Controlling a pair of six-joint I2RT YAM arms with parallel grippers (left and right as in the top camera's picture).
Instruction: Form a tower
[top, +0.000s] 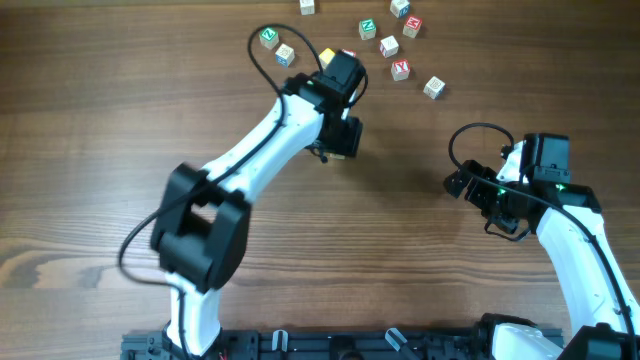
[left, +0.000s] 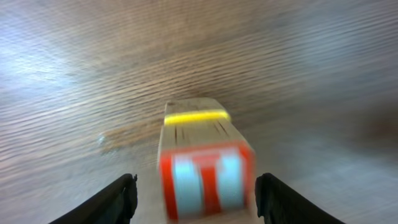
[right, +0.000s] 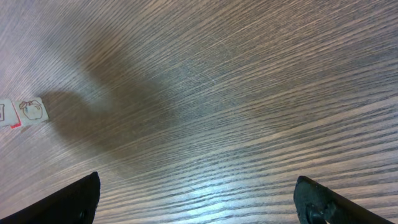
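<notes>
your left gripper (left: 196, 199) is straddling the tower (left: 204, 168) with jaws parted and a gap on each side, so the stack is standing unaided on the table (left: 298, 68). your right gripper (right: 199, 199) is hanging wide open, well apart, likely to avoid knocking it.

White top face of the tower (left: 205, 180), seen close up from the left wrist camera: a red frame around a blurred red capital "I". From overhead, loose cubes (top: 401, 69) lie towards the picture's top from the tower, their coloured letters too small to read. In the right wrist view, a cube face (right: 31, 109) shows only a line drawing.
</notes>
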